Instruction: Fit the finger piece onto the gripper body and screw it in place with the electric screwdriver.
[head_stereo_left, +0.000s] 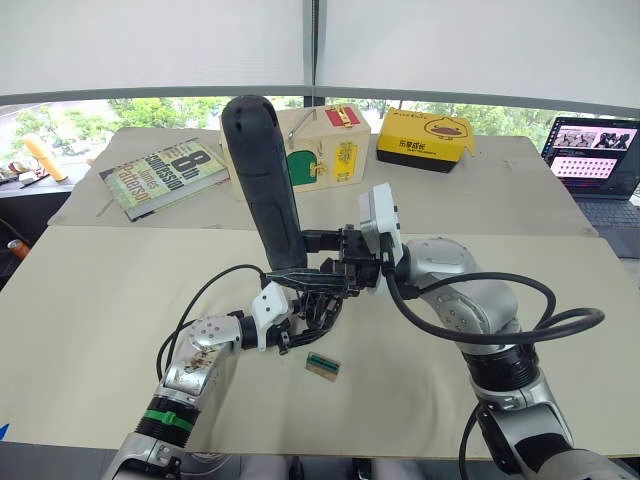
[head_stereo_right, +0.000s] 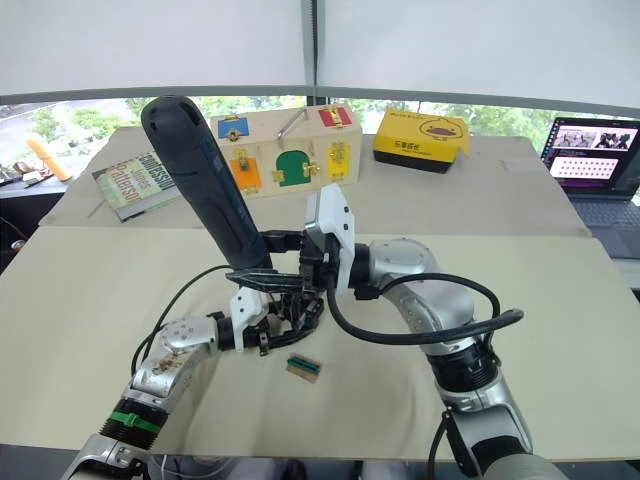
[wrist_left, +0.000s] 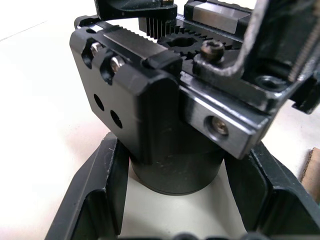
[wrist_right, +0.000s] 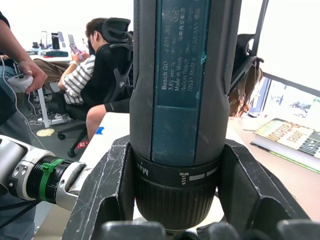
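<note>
At far left, beyond the rear table's edge, we note an orange cylinder (head_stereo_left: 44, 158), then on that table a paperback book (head_stereo_left: 163, 178) lying flat.

On the near table (head_stereo_left: 90, 320), our left gripper (head_stereo_left: 300, 322) is closed on the gripper body (wrist_left: 165, 125). In the left wrist view its two fingers (wrist_left: 97, 200) flank the round base of the body, pressed against either side, with the toothed linkage block standing above them. The body sits just above the table surface, in front of the robot and near centre.

The electric screwdriver (head_stereo_left: 262, 175) rises from that same spot, tilted back and toward the left, with its rounded end uppermost. Our right gripper (head_stereo_left: 335, 262) is closed around its lower barrel; the right wrist view shows one finger (wrist_right: 107, 190) on each side of the collar, tight against it. The bit end points down at the gripper body; we cannot tell whether the bit is seated in a screw.

We cannot pick out the finger piece as a separate part in the cluster of black pieces.

Just nearer to us than the left gripper, a small green-and-tan block (head_stereo_left: 322, 366) lies on the table.

Further back, a wooden latch box (head_stereo_left: 315, 148), then a yellow box (head_stereo_left: 427, 138). At far right, an open laptop (head_stereo_left: 592, 160).

In the right wrist view, a seated person (wrist_right: 87, 75) is in the background.
</note>
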